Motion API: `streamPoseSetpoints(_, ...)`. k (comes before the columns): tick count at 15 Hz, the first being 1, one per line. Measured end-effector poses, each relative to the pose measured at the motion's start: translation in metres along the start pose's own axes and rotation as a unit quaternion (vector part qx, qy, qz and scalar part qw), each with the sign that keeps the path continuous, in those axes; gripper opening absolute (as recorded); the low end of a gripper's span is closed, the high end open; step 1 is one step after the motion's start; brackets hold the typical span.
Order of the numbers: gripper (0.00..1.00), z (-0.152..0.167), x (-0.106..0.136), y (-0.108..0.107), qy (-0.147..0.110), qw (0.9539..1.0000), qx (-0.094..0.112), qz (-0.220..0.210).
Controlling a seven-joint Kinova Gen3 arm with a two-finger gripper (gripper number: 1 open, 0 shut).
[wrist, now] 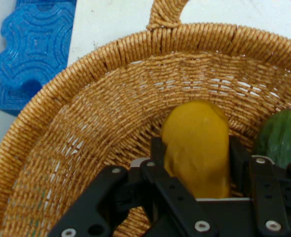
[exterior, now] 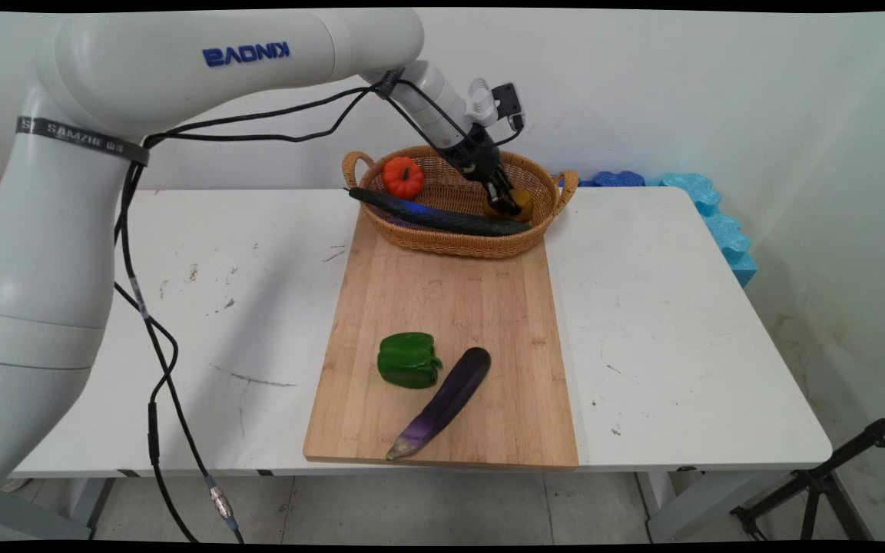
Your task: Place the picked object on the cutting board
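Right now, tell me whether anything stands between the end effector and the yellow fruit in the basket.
Nothing visible does. The end effector is inside the wicker basket with one finger on each side of the yellow fruit, which fills the gap between them. The dark green cucumber lies just beside it, outside the fingers.

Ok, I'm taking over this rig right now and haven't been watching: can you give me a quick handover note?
Gripper: inside the wicker basket at its right end, fingers on either side of a yellow vegetable.
In the basket too: a small orange pumpkin and a long dark cucumber lying across it.
On the cutting board: a green pepper and a purple eggplant, side by side near the front.
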Motion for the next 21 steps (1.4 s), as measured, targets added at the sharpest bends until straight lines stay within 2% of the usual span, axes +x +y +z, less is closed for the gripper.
streamPoseSetpoints(5, 0.0, -0.017, 0.005, 0.003, 0.01, 0.9999, 0.012, -0.004)
streamPoseSetpoints(13, 0.0, -0.07, 0.006, 0.021, 0.026, 0.9989, 0.039, -0.009)
streamPoseSetpoints(16, 0.0, -0.103, -0.001, 0.04, 0.029, 0.9985, 0.045, -0.009)
streamPoseSetpoints(21, 0.0, -0.148, -0.016, 0.074, 0.028, 0.9987, 0.041, -0.006)
